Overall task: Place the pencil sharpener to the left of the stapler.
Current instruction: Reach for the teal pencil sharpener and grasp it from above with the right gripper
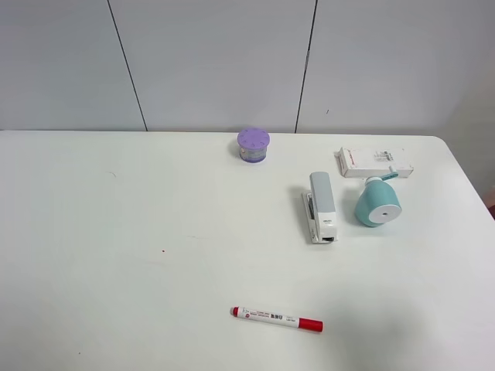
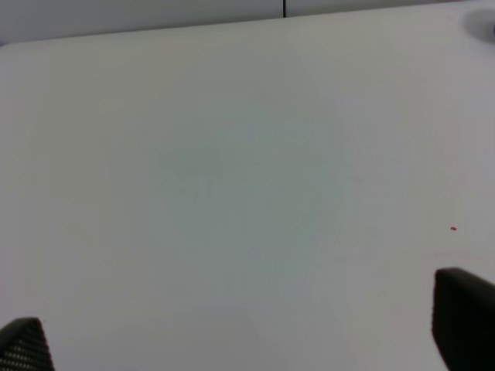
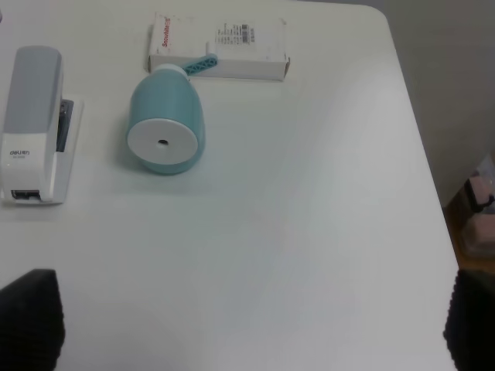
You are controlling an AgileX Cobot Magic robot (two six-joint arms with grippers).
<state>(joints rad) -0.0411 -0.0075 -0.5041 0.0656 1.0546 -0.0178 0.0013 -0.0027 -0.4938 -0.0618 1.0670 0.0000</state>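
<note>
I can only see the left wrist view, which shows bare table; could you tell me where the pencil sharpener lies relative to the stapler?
Observer: The pencil sharpener lies right of the stapler in the exterior high view, apart from it.
Operator: What is behind it?
Observer: A white box with a red end; the sharpener's crank points toward it.
Operator: Is the other arm close?
Observer: No; the right gripper is open, short of the sharpener, holding nothing.

One teal pencil sharpener [image 1: 378, 204], one stapler [image 1: 322, 205], one purple round container [image 1: 253, 144]; one white box [image 1: 374, 161], one red-capped marker [image 1: 276, 318]
</note>
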